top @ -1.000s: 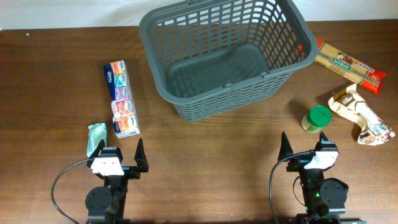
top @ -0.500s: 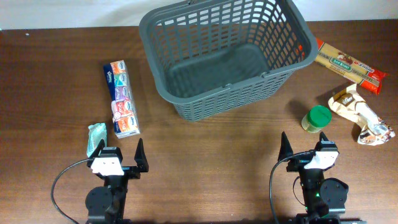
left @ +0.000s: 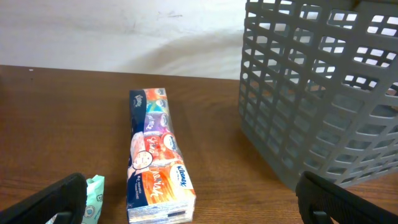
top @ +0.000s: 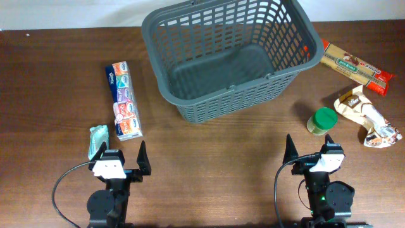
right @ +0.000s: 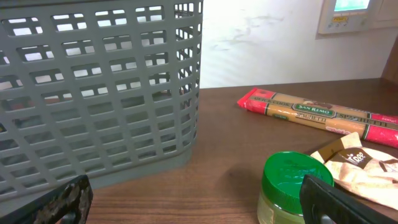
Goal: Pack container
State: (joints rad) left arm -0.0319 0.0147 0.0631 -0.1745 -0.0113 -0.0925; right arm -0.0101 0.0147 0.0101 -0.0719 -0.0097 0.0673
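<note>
- At the far middle of the counter, the container is sitting empty with its bare base showing. It is lying ahead of both arms, to the right of the left jaws and to the left of the right jaws.
- Both pairs of jaws are standing spread wide at the near edge, pointing toward the far side and holding nothing.
- On the left, the tissue pack is lying just ahead of the left jaws. Its long axis is running almost straight away from them, with the far end leaning slightly left.
- A small green packet is lying just beside the pack's near end.
- On the right, the green-lidded jar is standing upright just ahead of the right jaws and a little to their right.
- The crumpled bag is lying just beside the jar on its outer side; whether they are touching I cannot tell.
- The pasta packet is lying slanted beyond them, near the container's right corner.
- Judging by this layout, the left arm is looking nearer for the tissue pack. A grasp would be closing across its narrow width, since its length is running along the reach.
- The right arm is looking nearer for the jar.
- Either carry would be heading inward and away, over the container's near rim.
</note>
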